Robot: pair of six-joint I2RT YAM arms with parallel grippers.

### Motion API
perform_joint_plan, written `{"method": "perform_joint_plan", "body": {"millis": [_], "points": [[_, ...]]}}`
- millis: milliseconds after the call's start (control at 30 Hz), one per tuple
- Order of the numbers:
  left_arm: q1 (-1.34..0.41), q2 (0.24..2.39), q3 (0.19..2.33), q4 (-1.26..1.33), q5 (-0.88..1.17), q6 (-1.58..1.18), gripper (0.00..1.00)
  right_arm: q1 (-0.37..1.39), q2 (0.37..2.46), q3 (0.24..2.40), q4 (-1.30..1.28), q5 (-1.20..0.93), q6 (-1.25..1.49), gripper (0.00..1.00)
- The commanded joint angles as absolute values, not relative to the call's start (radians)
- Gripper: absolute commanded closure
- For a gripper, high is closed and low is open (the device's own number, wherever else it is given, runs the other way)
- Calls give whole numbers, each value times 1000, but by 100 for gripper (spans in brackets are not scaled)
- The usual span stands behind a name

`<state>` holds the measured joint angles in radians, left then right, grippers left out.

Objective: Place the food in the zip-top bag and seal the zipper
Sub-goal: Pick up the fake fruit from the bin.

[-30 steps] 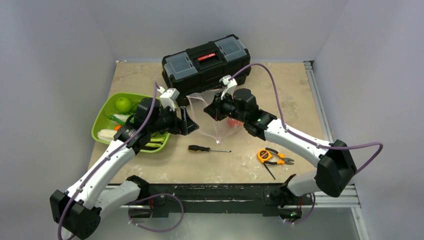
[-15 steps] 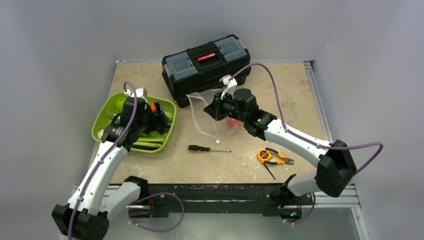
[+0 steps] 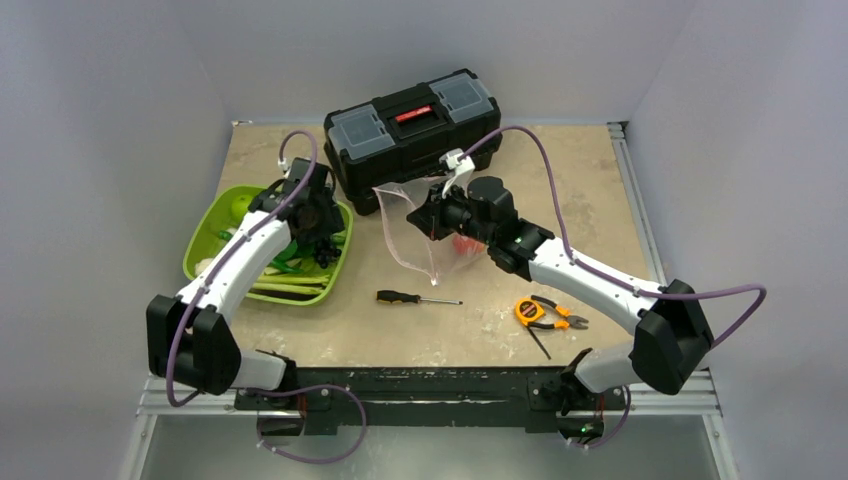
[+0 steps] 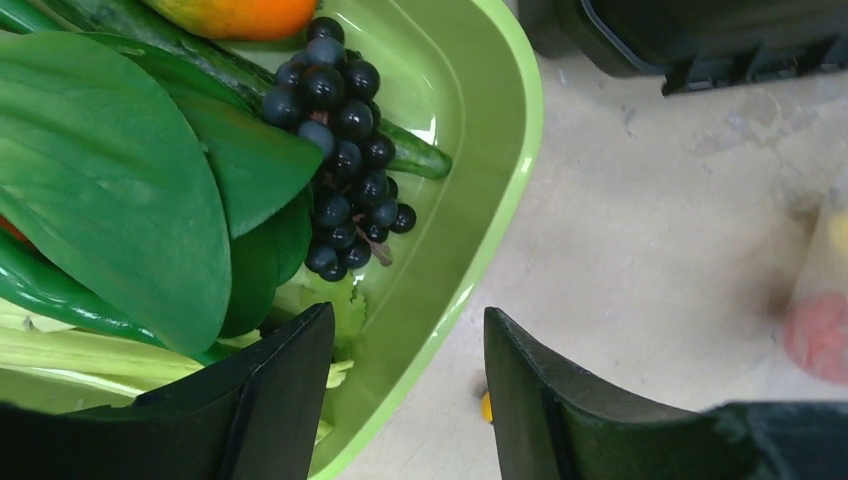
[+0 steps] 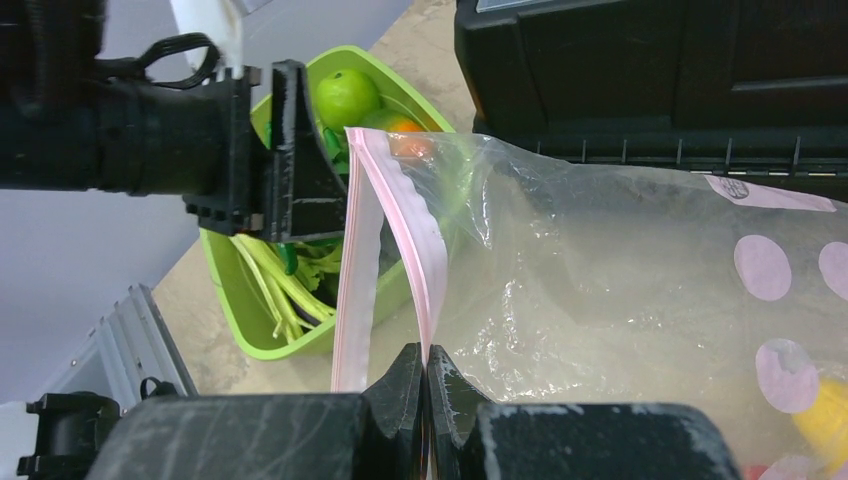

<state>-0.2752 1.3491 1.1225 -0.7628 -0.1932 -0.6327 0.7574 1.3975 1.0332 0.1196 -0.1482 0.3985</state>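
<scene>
While right gripper [image 5: 425,385] pinches zipper [image 5: 408,225], left gripper [image 4: 405,322] spread over tray [image 4: 512,205]

A gap of table [image 3: 366,266] lies between tray [image 3: 192,262] and bag [image 3: 405,236], toolbox [image 3: 410,120] close behind

The zip-top bag [image 5: 600,280] is seen to be thin clear plastic, crinkled and glossy, printed with flat pink dots; its zipper [image 5: 410,240] is shown as a pale pink, duller strip; the tray [image 4: 480,180] is moulded in smooth lime-green plastic with a bright sheen; the grapes [image 4: 345,150] are given a shiny dark skin, the leaves [image 4: 110,170] a soft satin one; the table [image 4: 680,230] is surfaced in rough, mottled beige; the toolbox [image 3: 410,125] is made of matt black plastic; the fingers [image 4: 270,390] of the left gripper [image 4: 408,340] are finished in dull black plastic.
</scene>
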Motion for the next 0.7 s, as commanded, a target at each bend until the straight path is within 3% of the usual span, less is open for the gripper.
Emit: {"method": "perform_joint_plan", "body": {"millis": [0,333,467,667], "points": [[-301,1429,1198,-818,-337,-745,45,761,1361,1033,178,-150,380,100],[-307,1594,1239,-815,-411,-799,46,761,1354,1026,177,-146,377,100],[-293,1623,1216,-806,-429,-813,39,761,1349,1022,175,-140,376,100],[-267,1654,1179,-757,-393,-813,39,761,1348,1022,177,-140,376,100]]}}
